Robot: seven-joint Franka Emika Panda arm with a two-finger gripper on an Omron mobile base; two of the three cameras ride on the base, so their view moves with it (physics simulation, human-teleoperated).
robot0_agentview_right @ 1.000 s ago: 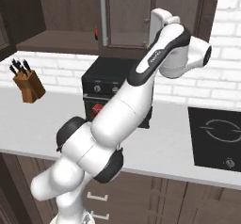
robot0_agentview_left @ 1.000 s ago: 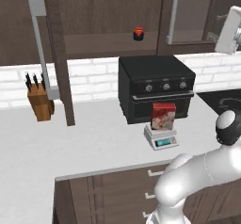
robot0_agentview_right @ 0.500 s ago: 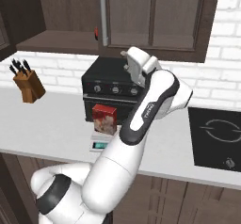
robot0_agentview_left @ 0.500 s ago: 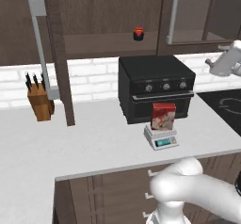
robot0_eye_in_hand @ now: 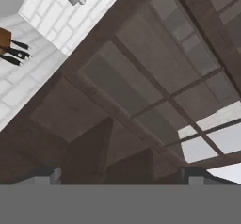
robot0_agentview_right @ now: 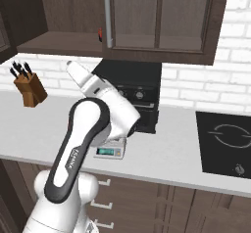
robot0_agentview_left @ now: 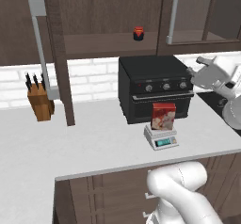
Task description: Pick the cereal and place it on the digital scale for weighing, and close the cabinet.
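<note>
Cereal (robot0_agentview_left: 163,116) stands upright on the digital scale (robot0_agentview_left: 161,137), its red box with the pale picture facing forward. The scale sits on the white counter (robot0_agentview_left: 94,143) just in front of the black oven (robot0_agentview_left: 154,87), and its greenish display is readable as a coloured strip, no digits to be made out. From the right base view the robot's white arm covers the box altogether and most of the scale (robot0_agentview_right: 111,151), leaving a corner of the plate and the display.

Above the oven hangs the cabinet (robot0_agentview_left: 108,16). Its left door (robot0_agentview_left: 56,53) stands swung out, edge-on to the left base camera, so its glass cannot be seen there, and its long silver handle (robot0_agentview_left: 40,49) runs down beside it. On the open shelf above the oven sits a tiny red-and-black jar (robot0_agentview_left: 138,33); in the right base view it is nearly hidden behind the handle of the closed door. A knife block (robot0_agentview_left: 40,100) rests on the counter to the left of the oven, beyond the open door.

The gripper (robot0_agentview_left: 195,72) is raised to the right of the oven, well above the cereal, small and partly cut by the frame edge. Its fingers (robot0_eye_in_hand: 56,175) peek up at the two lower corners of the hand view, far apart, with nothing between them; behind them lie glass door panels and dark wood.
</note>
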